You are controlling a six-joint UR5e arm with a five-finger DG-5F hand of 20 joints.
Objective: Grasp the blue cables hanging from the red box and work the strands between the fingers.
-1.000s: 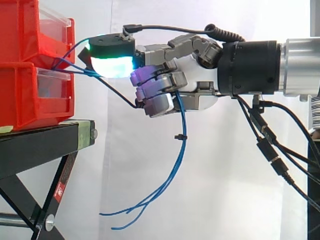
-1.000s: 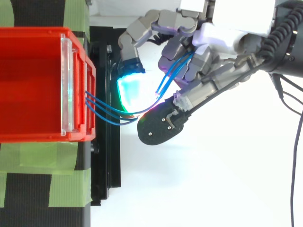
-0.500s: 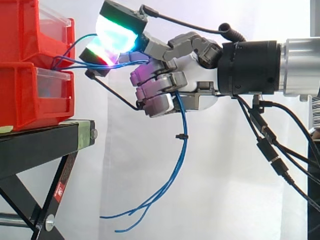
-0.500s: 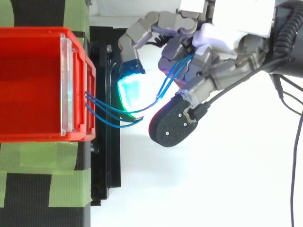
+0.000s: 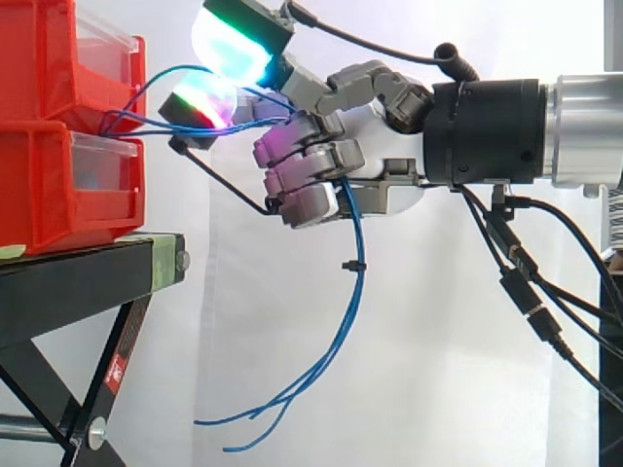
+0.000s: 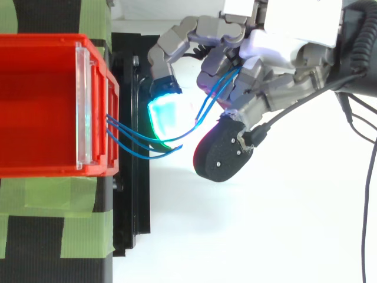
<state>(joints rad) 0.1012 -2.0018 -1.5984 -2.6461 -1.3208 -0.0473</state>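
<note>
Thin blue cables (image 5: 343,292) come out of the stacked red bins (image 5: 58,126) at the left, run through my hand (image 5: 365,156), and hang below it with loose ends near the bottom. From above, the strands (image 6: 138,141) leave the bin front (image 6: 97,106) and pass up between my curled fingers (image 6: 247,82). The lower fingers are curled round the strands. One glowing fingertip (image 5: 234,34) is raised high above the cables; another glowing pad (image 5: 200,102) rests just above the strands near the bins.
The bins stand on a black stand (image 5: 88,277) with green tape (image 6: 53,194) on its top. A white curtain hangs behind. Open space lies below and to the right of the hand.
The upper glowing fingertip has lifted off the strands and risen above them. In the top view, the black-backed fingertip has swung right, away from the bins. The cables stay held.
</note>
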